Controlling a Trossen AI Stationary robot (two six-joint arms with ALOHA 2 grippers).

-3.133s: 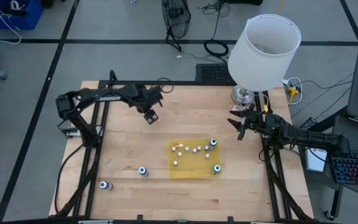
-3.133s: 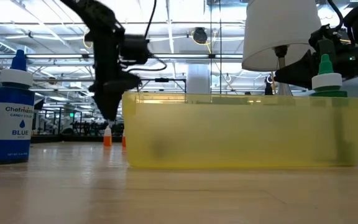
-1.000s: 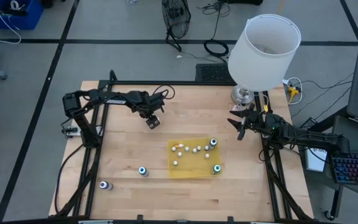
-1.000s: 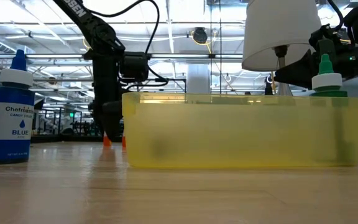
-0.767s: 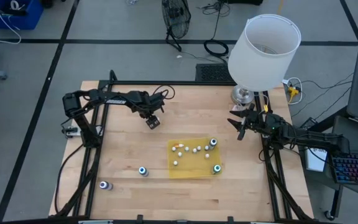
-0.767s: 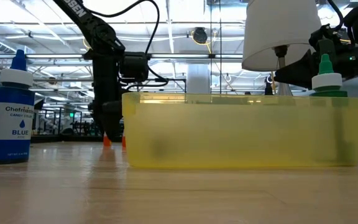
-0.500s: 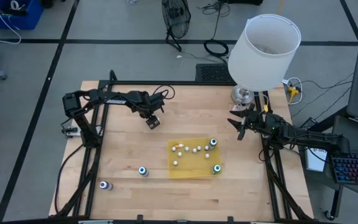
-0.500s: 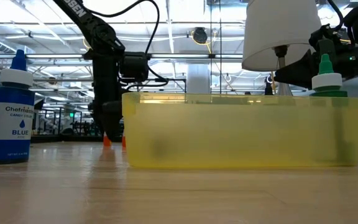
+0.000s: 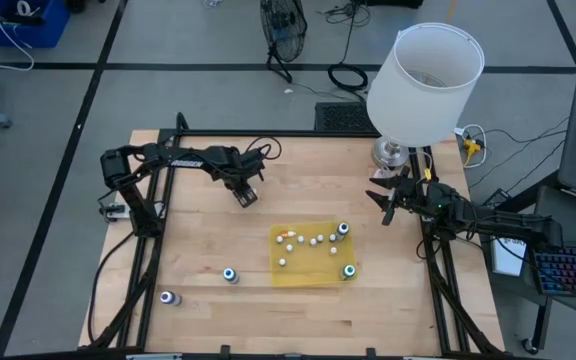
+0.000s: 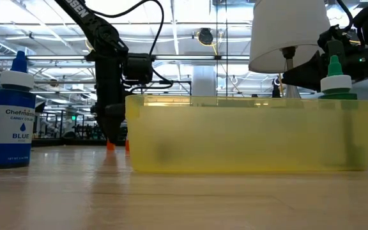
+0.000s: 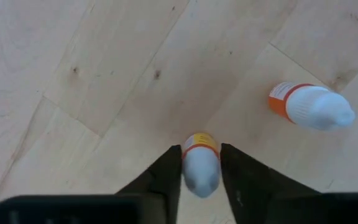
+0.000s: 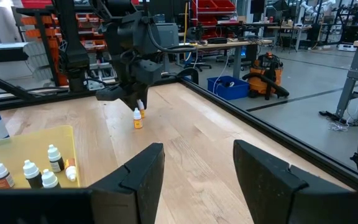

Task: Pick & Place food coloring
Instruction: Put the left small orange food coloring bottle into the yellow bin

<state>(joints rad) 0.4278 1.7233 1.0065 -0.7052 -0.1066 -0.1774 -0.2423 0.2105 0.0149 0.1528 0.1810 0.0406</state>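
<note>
Left gripper [image 9: 246,197] sits low on the table in your high view, up-left of the yellow tray [image 9: 293,269], which holds several small bottles [image 9: 314,240].

Left wrist view: its fingers [image 11: 166,174] pinch an orange-banded dropper bottle [image 11: 201,163] at mid-body; it looks light and slippery, so squeeze gently. A second bottle [image 11: 309,106] stands nearby.

Right wrist view: the right gripper [image 12: 196,168] waits with its fingers apart.
</note>
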